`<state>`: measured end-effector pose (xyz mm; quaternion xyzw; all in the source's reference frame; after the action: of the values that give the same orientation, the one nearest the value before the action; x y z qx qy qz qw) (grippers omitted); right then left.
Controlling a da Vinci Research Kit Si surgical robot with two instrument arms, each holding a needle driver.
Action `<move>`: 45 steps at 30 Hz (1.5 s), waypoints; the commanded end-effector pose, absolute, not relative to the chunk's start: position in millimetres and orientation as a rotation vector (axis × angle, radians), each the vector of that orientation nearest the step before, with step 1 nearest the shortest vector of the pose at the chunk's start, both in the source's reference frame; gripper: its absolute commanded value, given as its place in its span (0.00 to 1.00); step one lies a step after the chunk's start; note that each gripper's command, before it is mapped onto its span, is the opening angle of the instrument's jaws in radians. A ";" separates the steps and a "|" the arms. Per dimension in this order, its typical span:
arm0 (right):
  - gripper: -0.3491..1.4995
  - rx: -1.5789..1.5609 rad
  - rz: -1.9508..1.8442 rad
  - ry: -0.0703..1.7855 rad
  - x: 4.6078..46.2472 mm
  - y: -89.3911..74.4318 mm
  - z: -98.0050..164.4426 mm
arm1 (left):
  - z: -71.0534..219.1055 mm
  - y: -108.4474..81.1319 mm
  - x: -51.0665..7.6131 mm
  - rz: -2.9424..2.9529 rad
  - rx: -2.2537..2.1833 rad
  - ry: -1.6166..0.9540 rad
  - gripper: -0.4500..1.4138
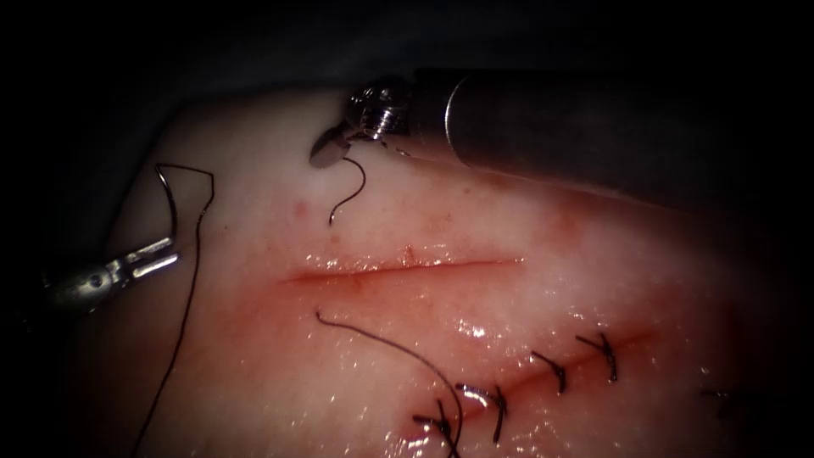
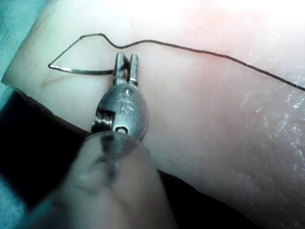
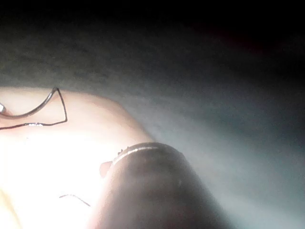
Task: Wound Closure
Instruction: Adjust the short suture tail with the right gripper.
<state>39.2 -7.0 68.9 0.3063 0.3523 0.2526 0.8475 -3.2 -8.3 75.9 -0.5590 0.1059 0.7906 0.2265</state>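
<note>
Left tool [image 1: 157,257] jaws clamped on needle [image 1: 170,199] near its tip end, well left of cut [image 1: 398,267], clear of tissue [image 1: 526,254] | thread [image 1: 182,322] trails from needle's swaged end | right tool [image 1: 329,149] jaws closed on short thread end [image 1: 349,193]

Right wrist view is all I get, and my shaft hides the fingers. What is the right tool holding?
Observer: The right tool is shut on a short thread, above the cut in the endoscope view.
Operator: And the needle?
Observer: The left tool holds the needle away from its thread end, left of the cut, not in the tissue.
Operator: Anything stitched?
Observer: Stitches cross another cut, lower right.
</note>
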 end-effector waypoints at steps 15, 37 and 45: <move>0.00 0.597 0.551 1.306 36.8 -4.8 63.1 | 76.4 -7.4 -4.5 2.175 -1.538 0.292 0.00; 0.79 0.602 0.534 1.591 34.1 -6.4 61.1 | 75.4 -2.7 -6.9 2.176 -1.556 0.267 0.00; 0.90 0.535 0.560 1.683 31.9 -3.7 60.5 | 75.9 0.2 -7.9 2.187 -1.571 0.267 0.00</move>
<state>30.8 -4.5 60.3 0.2298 0.7264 0.2423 0.6007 -7.4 -0.1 75.6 -0.5663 0.0960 0.7899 0.2147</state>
